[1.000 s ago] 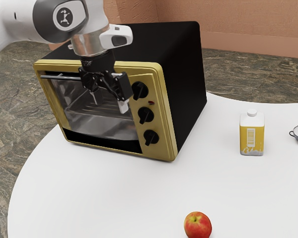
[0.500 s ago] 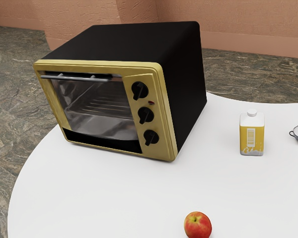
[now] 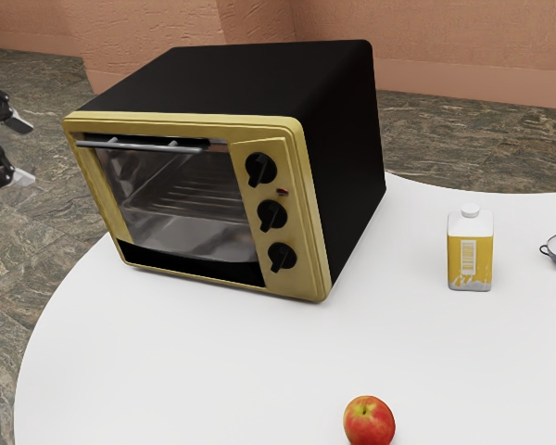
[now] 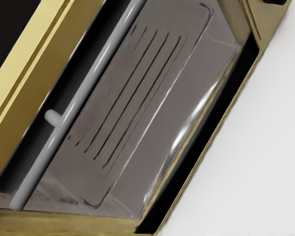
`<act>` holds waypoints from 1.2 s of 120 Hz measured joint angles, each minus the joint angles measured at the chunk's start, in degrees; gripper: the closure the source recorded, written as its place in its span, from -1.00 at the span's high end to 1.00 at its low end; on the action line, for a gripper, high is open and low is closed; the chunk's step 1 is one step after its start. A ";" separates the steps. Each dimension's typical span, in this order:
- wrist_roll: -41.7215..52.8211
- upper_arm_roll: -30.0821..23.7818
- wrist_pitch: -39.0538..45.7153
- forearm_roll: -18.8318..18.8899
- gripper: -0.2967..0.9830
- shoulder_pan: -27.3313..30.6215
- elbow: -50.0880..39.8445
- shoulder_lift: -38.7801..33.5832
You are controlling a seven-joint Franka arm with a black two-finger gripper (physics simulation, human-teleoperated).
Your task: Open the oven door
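The oven (image 3: 343, 139) sits on the white table (image 3: 213, 371), and its glass door (image 3: 199, 232) looks shut. That door is the thing to open. It is on the front of the oven, with a long gray bar handle (image 3: 144, 146) across its top and three black knobs (image 3: 271, 215) beside it.

The robot's gripper (image 3: 23, 150) is out past the oven, near the edge at the exterior view's left. Its two fingers are spread wide, with nothing between them. It is well apart from the handle. The wrist view looks at the oven's front, so I think the hand is lining up to reach for the bar.

So I would call this the reaching part, and the pulling part is not yet begun. Next, the hand should go to the bar, put one finger on each side, and squeeze. Then it should pull out from the oven and, I guess, down, since the bar is up high. There is only a small gap behind the bar, so a finger could bump the gold frame (image 3: 185, 119) or the glass.

A milk carton (image 3: 471, 250) and an apple (image 3: 369, 422) stand apart from the oven.
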 joint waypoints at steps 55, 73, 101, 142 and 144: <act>15.77 0.56 -1.67 -3.25 0.54 -2.13 9.89 9.79; 19.10 0.54 -2.67 -5.04 0.54 -2.15 11.42 12.75; 23.45 1.47 -3.65 -8.10 0.54 -1.90 14.19 16.81; 27.77 1.56 -3.88 -9.75 0.54 -1.93 13.78 19.42; 27.93 1.56 -3.88 -9.82 0.54 -1.93 13.71 19.45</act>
